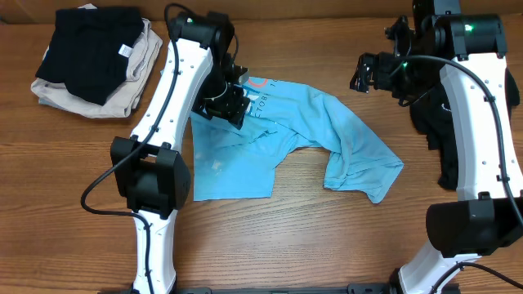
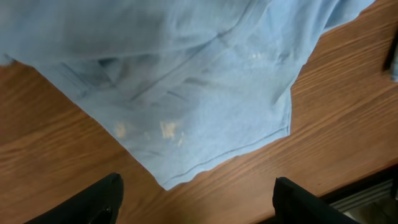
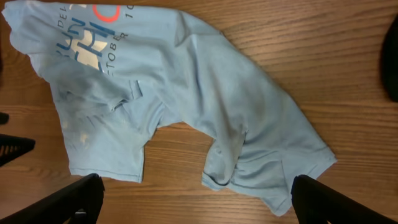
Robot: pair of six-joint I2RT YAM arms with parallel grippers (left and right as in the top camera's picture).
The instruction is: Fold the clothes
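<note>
The light blue T-shirt [image 1: 237, 167] is lying crumpled in the middle of the wooden table [image 1: 310, 245]. Its near left corner is flat and its right side is bunched up. We are holding our left gripper [image 2: 198, 186] over its far left part, fingers spread wide and pinching nothing. Our right gripper [image 3: 198, 186] is hanging farther right, not touching the shirt, and it is spread wide too. A black garment [image 1: 426, 114] is lying at the right edge. Far left, a black top [image 1: 90, 49] is sitting on a beige cloth [image 1: 135, 86].
</note>
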